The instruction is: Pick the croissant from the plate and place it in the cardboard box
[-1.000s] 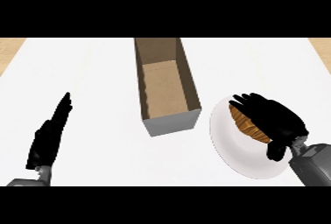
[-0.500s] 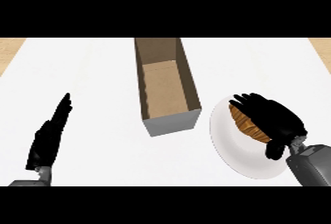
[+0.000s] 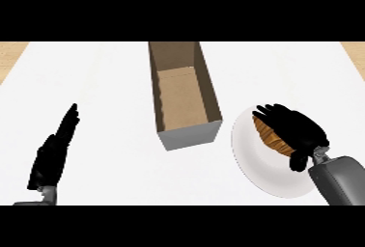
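A brown croissant (image 3: 271,137) lies on the white plate (image 3: 258,164) at the right of the counter. My right hand (image 3: 298,129) lies over the croissant with its fingers still nearly straight, hiding most of it. The open cardboard box (image 3: 184,94) stands upright just left of the plate, with nothing visible inside. My left hand (image 3: 55,150) rests open at the lower left, fingers straight and pointing away, well apart from the box.
The white counter top (image 3: 92,77) stretches left of the box and behind it. Wooden floor shows at the far top corners (image 3: 10,48).
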Action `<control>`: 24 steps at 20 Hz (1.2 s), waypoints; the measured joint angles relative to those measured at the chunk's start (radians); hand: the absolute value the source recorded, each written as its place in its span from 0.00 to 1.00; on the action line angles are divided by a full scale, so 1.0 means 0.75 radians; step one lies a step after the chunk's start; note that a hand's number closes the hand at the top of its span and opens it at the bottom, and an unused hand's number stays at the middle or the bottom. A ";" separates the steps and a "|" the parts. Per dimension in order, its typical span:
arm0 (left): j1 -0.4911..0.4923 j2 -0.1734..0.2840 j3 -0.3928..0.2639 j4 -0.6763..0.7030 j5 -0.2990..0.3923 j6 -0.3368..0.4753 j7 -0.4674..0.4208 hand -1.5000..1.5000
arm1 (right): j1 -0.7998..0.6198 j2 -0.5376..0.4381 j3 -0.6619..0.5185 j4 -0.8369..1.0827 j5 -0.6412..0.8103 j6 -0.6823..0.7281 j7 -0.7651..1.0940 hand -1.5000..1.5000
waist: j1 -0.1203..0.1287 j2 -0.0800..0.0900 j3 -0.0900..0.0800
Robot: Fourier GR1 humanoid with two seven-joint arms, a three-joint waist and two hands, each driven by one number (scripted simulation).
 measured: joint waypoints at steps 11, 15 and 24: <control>0.010 -0.041 0.054 0.004 -0.031 -0.049 -0.013 0.50 | -0.013 0.073 -0.029 0.056 0.121 -0.057 -0.071 1.00 | 0.000 -0.003 -0.005; 0.003 -0.051 0.058 0.007 -0.047 -0.047 -0.008 0.50 | -0.024 0.072 -0.046 0.061 0.174 -0.199 -0.101 1.00 | -0.001 -0.003 -0.004; 0.026 -0.049 0.092 0.000 -0.048 -0.032 0.015 0.50 | 0.192 0.337 -0.292 -0.105 0.170 -0.254 0.479 1.00 | -0.080 -0.033 -0.016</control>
